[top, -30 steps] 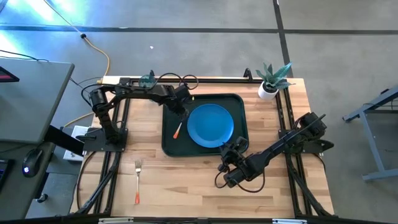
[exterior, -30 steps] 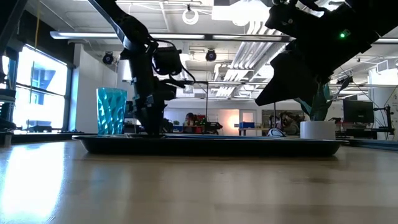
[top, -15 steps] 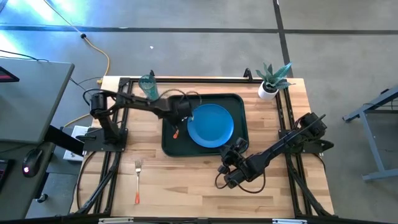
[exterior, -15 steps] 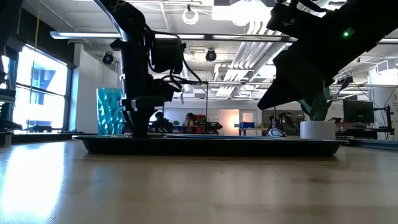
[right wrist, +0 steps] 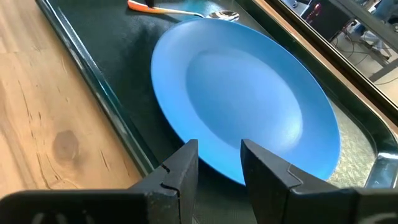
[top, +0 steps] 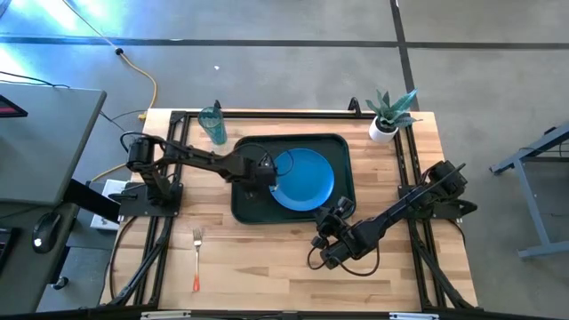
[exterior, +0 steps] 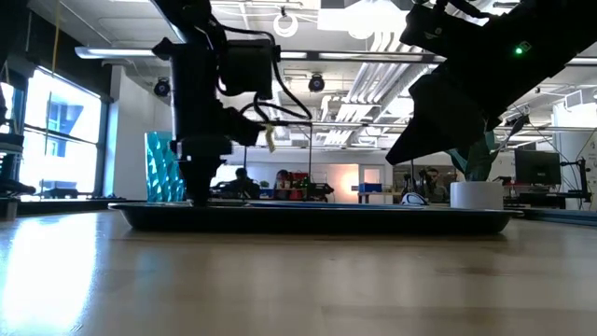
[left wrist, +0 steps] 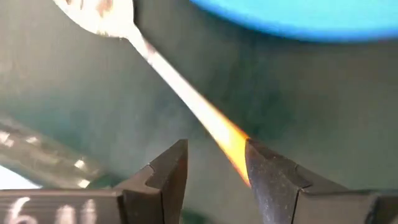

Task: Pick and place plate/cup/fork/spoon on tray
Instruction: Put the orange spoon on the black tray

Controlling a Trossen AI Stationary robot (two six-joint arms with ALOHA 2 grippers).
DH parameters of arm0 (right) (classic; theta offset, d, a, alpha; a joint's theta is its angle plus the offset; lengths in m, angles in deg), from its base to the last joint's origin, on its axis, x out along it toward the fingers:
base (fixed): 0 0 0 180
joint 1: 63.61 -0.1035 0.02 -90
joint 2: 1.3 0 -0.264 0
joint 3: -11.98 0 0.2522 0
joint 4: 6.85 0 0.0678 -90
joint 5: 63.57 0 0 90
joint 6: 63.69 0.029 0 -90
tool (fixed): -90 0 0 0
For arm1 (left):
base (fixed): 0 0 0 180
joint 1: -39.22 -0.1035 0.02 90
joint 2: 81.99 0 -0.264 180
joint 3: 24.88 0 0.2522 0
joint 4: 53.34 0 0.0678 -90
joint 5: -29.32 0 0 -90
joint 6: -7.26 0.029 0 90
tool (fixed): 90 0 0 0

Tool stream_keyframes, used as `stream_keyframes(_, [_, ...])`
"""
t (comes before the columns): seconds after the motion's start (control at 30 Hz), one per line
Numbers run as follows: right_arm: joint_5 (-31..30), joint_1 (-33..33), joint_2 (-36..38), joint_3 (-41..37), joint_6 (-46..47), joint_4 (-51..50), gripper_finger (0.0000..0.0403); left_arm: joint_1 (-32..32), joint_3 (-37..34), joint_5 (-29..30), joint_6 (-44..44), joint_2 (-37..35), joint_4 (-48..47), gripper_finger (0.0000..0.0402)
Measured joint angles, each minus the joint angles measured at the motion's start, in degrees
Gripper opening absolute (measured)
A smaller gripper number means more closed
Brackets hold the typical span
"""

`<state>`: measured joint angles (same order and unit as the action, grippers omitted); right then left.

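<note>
- Over the left part of the tray (top: 240,209), your left gripper (top: 264,172) sits low with its jaws released; the left wrist view shows the spoon (left wrist: 180,90) lying on the tray floor, its orange handle running between the two fingers (left wrist: 168,171) without either clamping it. Lift straight up: a sideways pull could catch the handle and flick the spoon off the tray or under the plate (top: 301,179).
- Beside the spoon, the plate lies flat on the tray, near its right end. The spoon's bowl lies close to the plate's rim, so a nudge there could shift both.
- At the table's far-left corner, the cup (top: 212,124) stands upright off the tray. It is taller than wide, so you could tip it with a glancing approach, and the left arm's reach passes close by it.
- Near the table's front-left edge, the fork (top: 196,258) lies flat on the wood; you may find so thin a handle slips from a shallow pinch.
- By the tray's front edge, your right gripper (top: 331,233) waits with jaws released, just short of the plate (right wrist: 245,99). Advancing it could push the plate.
</note>
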<state>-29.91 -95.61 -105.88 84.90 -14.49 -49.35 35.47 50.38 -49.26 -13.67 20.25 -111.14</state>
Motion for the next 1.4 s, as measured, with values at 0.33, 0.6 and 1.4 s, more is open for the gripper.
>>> stream_keyframes(0.33, [1.3, 0.0, 0.0, 0.0, 0.1, 0.2, 0.0114, 2.2, 0.0, 3.3, -4.0, 0.1, -2.2, 0.0103])
stream_keyframes(0.6, [2.1, 0.0, 0.0, 0.0, 0.3, 0.3, 0.0114, 3.9, 0.2, 3.4, -7.4, 2.6, -2.5, 0.0086])
stream_keyframes(1.4, [2.5, 0.0, 0.0, 0.0, 0.1, 1.0, 0.0114, 4.8, 1.4, 2.8, -4.1, 2.1, 4.2, 0.0084])
